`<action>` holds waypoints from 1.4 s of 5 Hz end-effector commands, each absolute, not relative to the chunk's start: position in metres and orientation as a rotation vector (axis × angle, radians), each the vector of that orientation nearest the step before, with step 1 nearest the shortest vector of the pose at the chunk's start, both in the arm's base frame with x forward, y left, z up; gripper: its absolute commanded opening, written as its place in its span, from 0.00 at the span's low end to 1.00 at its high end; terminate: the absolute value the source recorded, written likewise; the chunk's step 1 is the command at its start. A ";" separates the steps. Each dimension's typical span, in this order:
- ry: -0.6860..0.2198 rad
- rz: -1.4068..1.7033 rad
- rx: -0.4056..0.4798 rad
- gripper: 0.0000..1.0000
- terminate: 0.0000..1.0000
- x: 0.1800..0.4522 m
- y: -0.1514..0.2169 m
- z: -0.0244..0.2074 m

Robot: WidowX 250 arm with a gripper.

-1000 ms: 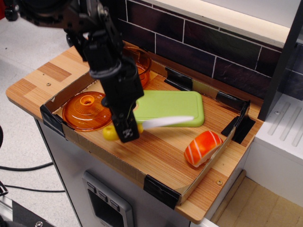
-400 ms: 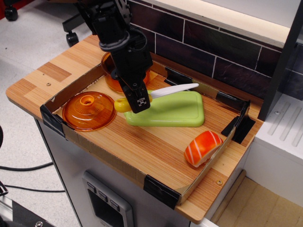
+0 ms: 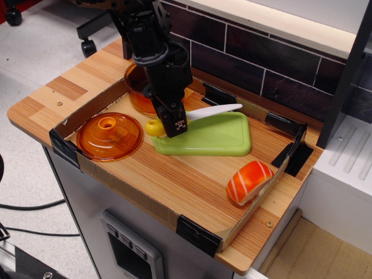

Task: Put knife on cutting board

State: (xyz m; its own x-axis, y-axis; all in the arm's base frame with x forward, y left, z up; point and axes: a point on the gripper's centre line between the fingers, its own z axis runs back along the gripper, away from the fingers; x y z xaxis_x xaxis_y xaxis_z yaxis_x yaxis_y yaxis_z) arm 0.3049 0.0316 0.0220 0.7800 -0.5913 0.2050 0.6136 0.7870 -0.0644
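Note:
The knife (image 3: 212, 110) has a white blade and a yellow handle (image 3: 154, 127). My gripper (image 3: 176, 124) is shut on the handle and holds the knife over the left end of the light green cutting board (image 3: 221, 137). The blade points right along the board's far edge, slightly raised. The handle's end sticks out left past the board. The black arm comes down from the top left and hides part of the board's left end.
An orange round lid (image 3: 108, 135) lies left of the board. An orange pot (image 3: 139, 87) stands behind the gripper. A toy salmon sushi (image 3: 249, 181) lies front right. A low cardboard wall (image 3: 87, 110) rims the wooden tray. A dark tiled wall stands behind.
The gripper lifted the knife from the tray in front of the board, carried it back and right over the board's left end, then shifted it slightly further right and lower.

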 end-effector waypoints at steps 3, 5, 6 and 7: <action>-0.347 -0.553 -0.148 1.00 0.00 0.317 0.019 0.100; -0.377 -0.165 -0.120 1.00 0.00 0.324 0.000 0.149; -0.368 -0.021 -0.112 1.00 0.00 0.327 -0.002 0.163; -0.368 -0.021 -0.112 1.00 0.00 0.327 -0.002 0.163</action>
State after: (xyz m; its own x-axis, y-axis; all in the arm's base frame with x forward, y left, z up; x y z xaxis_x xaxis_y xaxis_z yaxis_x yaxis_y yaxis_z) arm 0.3217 -0.0092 0.1366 0.9581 0.0051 0.2864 0.0279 0.9934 -0.1109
